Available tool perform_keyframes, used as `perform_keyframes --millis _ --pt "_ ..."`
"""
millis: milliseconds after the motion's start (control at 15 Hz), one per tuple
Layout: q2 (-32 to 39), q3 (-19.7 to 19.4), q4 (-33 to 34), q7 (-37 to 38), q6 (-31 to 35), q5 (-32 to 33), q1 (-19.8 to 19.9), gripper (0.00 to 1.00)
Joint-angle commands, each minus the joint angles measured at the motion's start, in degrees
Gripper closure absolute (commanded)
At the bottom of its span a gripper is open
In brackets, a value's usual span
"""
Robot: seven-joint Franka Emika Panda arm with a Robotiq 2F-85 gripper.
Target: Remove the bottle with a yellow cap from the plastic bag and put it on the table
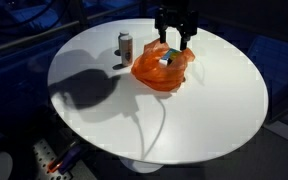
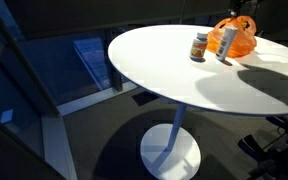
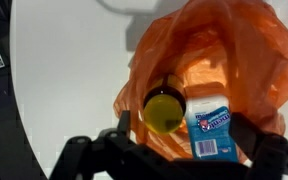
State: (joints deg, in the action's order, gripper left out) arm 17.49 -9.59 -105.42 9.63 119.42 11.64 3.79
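An orange plastic bag [image 1: 162, 70] lies on the round white table [image 1: 104, 100]; it also shows in the exterior view [image 2: 240, 36] and the wrist view [image 3: 234, 50]. Its mouth is open. Inside stands a bottle with a yellow cap [image 3: 165, 111], next to a blue and white packet [image 3: 213, 128]. My gripper [image 1: 174, 40] hangs just above the bag's opening. In the wrist view my gripper [image 3: 186, 142] is open, with one dark finger on either side of the bottle and packet. It holds nothing.
A small bottle with a white cap and red-brown label [image 1: 125, 45] stands on the table beside the bag, also seen in the exterior view [image 2: 198, 46]. The table edge is close behind the bag. Dark floor surrounds the table.
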Motion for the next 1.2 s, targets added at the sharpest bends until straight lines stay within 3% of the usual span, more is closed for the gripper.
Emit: perform_keyframes --millis 0,1133 --pt "0.1 0.4 1.4 2.2 -2.7 2.7 -0.9 0.0" --pt "3.4 1.0 2.7 -0.5 -2.6 2.2 -0.6 0.0"
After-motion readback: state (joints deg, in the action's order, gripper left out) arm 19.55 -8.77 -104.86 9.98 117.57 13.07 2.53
